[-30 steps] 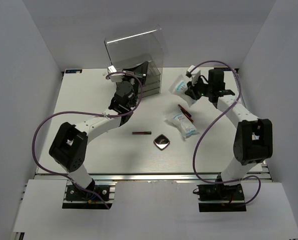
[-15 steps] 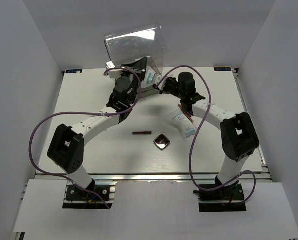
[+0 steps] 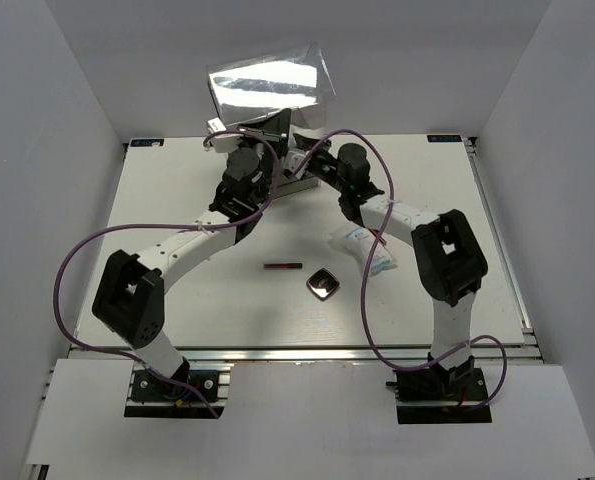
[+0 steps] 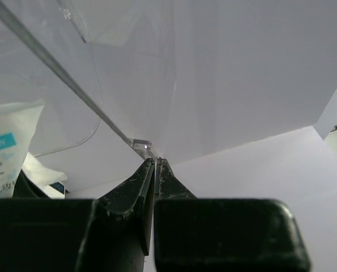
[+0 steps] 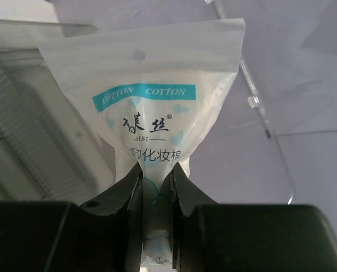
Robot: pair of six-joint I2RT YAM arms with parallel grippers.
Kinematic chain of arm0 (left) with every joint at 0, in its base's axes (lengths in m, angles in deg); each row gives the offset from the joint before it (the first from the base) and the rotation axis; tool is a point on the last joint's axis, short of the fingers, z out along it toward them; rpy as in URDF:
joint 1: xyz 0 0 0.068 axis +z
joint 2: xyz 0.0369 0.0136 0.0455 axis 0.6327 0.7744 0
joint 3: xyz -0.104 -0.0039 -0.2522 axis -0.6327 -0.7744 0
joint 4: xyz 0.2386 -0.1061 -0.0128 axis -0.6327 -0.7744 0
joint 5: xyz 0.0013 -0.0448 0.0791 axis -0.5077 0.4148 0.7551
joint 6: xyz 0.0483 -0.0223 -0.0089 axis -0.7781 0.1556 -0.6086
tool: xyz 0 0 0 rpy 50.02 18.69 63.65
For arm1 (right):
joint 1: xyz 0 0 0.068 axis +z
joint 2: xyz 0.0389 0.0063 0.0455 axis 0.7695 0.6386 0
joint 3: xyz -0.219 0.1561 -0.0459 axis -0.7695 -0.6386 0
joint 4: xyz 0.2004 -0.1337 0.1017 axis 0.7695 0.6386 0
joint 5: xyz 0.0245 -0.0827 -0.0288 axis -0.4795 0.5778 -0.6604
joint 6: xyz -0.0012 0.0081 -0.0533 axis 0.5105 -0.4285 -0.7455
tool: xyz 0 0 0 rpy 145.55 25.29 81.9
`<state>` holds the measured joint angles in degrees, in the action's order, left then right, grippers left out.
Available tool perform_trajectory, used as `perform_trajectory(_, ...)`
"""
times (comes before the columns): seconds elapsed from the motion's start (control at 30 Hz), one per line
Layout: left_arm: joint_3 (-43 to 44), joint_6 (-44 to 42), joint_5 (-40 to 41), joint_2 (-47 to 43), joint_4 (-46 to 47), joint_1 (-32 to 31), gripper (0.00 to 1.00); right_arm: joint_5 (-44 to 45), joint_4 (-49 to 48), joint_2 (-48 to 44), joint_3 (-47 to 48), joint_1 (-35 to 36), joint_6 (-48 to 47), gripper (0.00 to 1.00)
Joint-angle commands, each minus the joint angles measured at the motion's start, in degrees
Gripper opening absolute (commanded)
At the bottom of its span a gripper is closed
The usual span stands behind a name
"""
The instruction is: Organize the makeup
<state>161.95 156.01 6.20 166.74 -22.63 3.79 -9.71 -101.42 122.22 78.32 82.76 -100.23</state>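
Note:
My right gripper (image 5: 155, 181) is shut on the lower part of a white packet (image 5: 151, 113) with blue "COTTON" print and holds it at the opening of the clear acrylic box (image 3: 299, 180). My left gripper (image 4: 156, 160) is shut on the edge of the box's clear lid (image 4: 109, 122) and holds the lid (image 3: 272, 85) tilted up and back. In the top view the two grippers, left (image 3: 275, 135) and right (image 3: 307, 160), meet at the box. One more packet lies on the table by the right arm. One dark-red stick (image 3: 283, 266) and the dark compact (image 3: 323, 284) lie mid-table. The second stick is hidden.
The box stands at the back middle of the white table (image 3: 177, 200), against the rear wall. Grey walls close in the left, right and back. Purple cables loop off both arms over the table.
My right arm swung left from the back right to the box, carrying the packet. My left gripper tilted the lid further up and back.

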Motion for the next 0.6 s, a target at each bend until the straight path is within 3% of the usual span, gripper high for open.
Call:
perform_trajectory(0.0,2.5,0.7,-0.5,-4.0,0.9,0.0,0.0,1.5,-6.4,3.7,6.7,1.0,-2.6,0.13)
perform_trajectory(0.2,2.0,1.6,-0.4,-4.0,0.7,0.0,0.0,5.0,-5.9,12.9,18.1,1.8,-4.9,0.18)
perform_trajectory(0.43,1.9,1.8,-0.5,-4.1,0.2,0.0,0.0,4.1,-3.9,18.6,23.6,2.0,-8.5,0.28)
perform_trajectory(0.53,2.0,1.7,-0.3,-4.1,0.2,0.0,0.0,5.1,-3.4,20.7,25.1,2.0,-9.5,0.54)
perform_trajectory(0.57,2.1,1.6,-0.3,-4.0,0.1,0.0,0.0,5.5,-2.7,20.9,25.2,2.1,-9.5,0.69)
